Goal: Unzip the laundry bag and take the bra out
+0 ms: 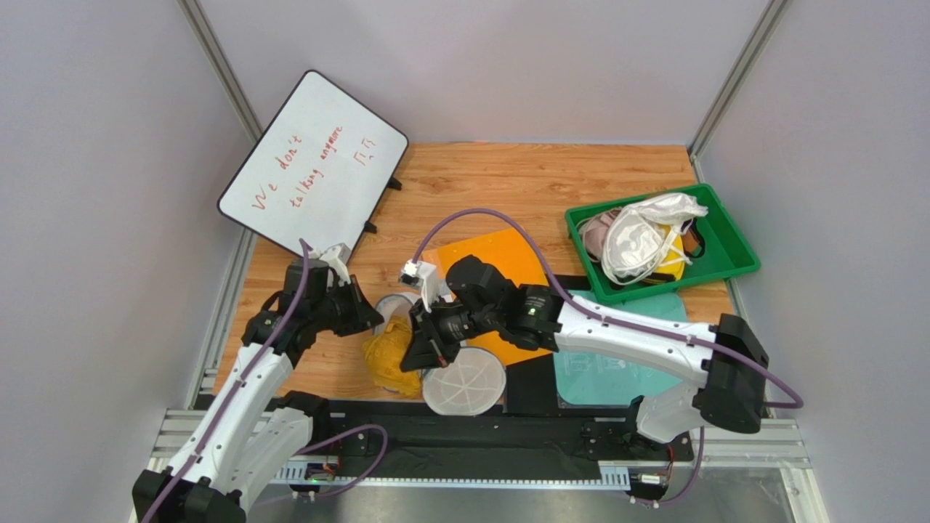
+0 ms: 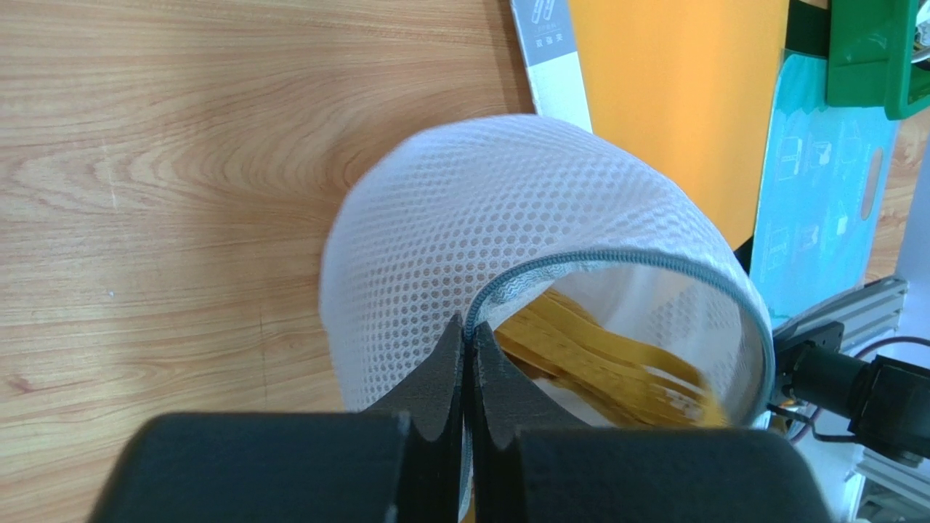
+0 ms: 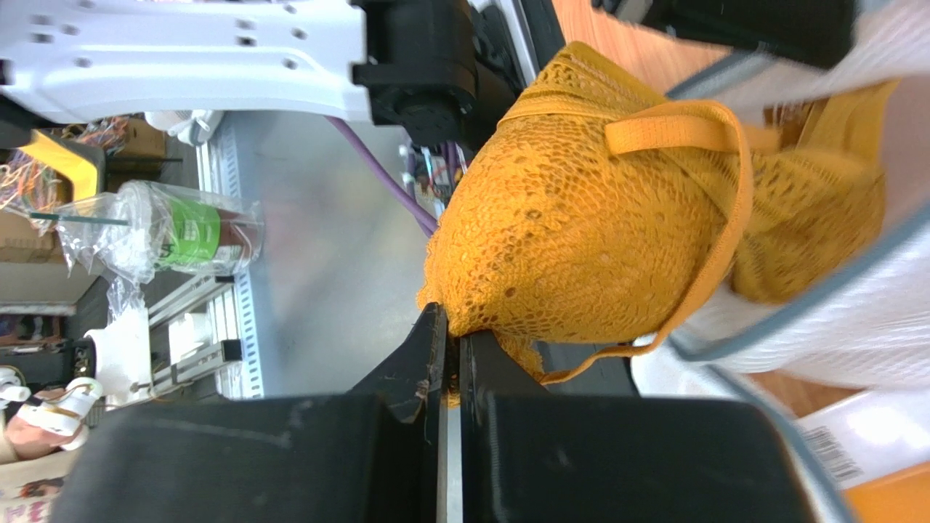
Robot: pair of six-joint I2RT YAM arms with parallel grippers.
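While the zipper is seen undone and the flat lid lies open toward the near edge of the table, the job is judged to be well past halfway. The laundry bag is tipped on its side close to the near edge, left of the middle, with its mouth turned toward the right arm. Its dark zipper rim is pinched by the left gripper, jaws closed tight on the mesh edge, so the pouch is anchored. The bra is clamped by the right gripper, jaws pressed together on the lower hem of a lace cup. Most of the mustard fabric is shown outside the opening, bunched just beside the lid by the near edge. A strap and the far cup are seen running back inside the mouth, and ochre straps are visible within the drum from the left wrist view. Unzipping is counted as done, extraction as only partly done. What is left, it is judged, is for the trailing part to be drawn clear of the rim while the bag is kept from being dragged along.
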